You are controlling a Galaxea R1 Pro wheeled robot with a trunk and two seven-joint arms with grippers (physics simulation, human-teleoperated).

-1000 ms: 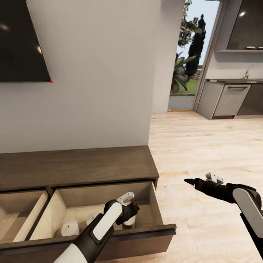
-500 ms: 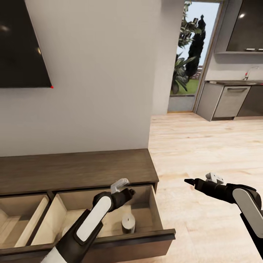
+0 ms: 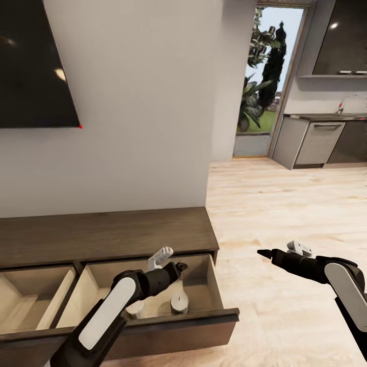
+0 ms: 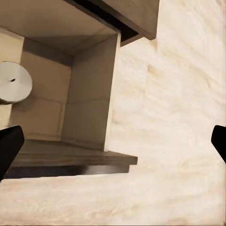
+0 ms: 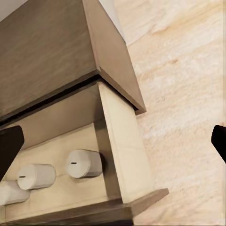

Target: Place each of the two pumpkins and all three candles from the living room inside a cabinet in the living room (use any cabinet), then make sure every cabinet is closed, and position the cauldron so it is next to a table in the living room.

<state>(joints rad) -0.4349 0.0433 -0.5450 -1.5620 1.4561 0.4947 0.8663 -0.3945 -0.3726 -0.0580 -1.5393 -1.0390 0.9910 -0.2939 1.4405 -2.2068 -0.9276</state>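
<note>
Hovering spread and empty over three candles [image 5: 83, 163] in the cabinet [image 3: 107, 236] drawer [image 3: 168, 326], the left hand [image 3: 179, 266] is facing a stiff, heavy front, best pushed mid-face.

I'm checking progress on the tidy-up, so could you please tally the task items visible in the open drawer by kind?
candles: 3
pumpkins: 0
Total: 3

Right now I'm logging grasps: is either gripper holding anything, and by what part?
Nothing is held. The left gripper is open above the drawer, apart from the candles; the right gripper is open over the floor.
</note>
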